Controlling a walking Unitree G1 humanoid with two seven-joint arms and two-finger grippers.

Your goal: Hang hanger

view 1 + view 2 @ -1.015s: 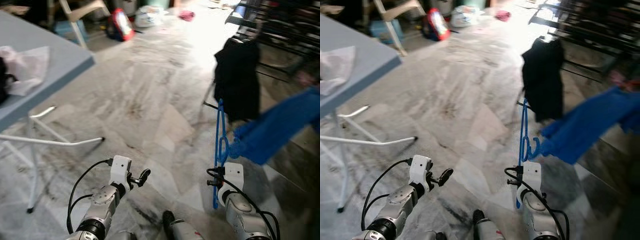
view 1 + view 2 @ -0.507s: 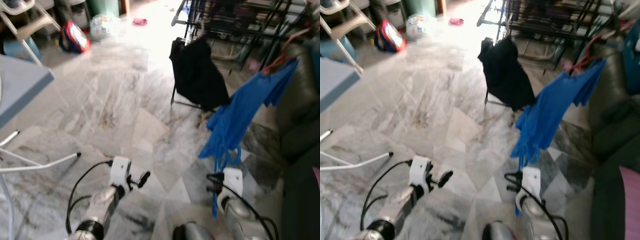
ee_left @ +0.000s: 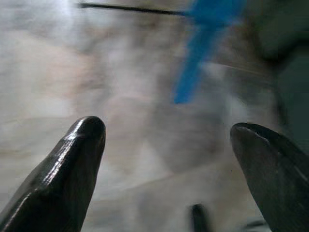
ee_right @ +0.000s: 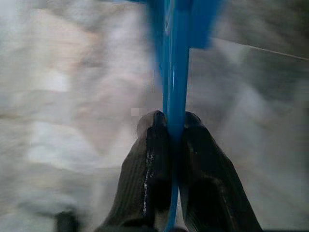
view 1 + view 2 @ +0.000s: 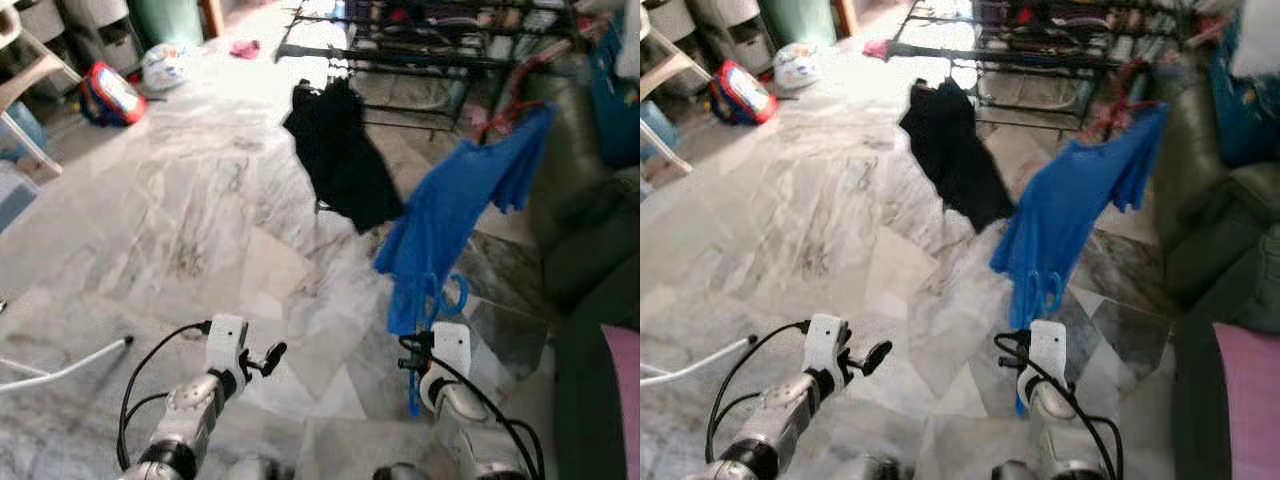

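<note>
A blue plastic hanger (image 5: 413,398) stands upright in my right gripper (image 5: 408,356), low in front of me on the right. In the right wrist view both black fingers (image 4: 150,145) press against the hanger (image 4: 173,82). My left gripper (image 5: 267,356) is held out on the left over the floor, open with nothing between its fingers (image 3: 84,145). Ahead stands a dark metal drying rack (image 5: 400,55). A black garment (image 5: 335,160) and a blue shirt (image 5: 455,205) hang from it, the shirt just beyond the hanger's top.
Marble floor (image 5: 180,220) stretches ahead and left. A dark sofa (image 5: 600,230) with a pink cushion (image 5: 625,390) lies close on the right. A red bag (image 5: 105,85) and a white bag (image 5: 165,65) sit at the far left. A white table leg (image 5: 60,365) lies near left.
The camera has swung right: the grey table has almost left the picture, and the rack and sofa have come in closer. Both grippers have moved with the camera, the right still on the hanger.
</note>
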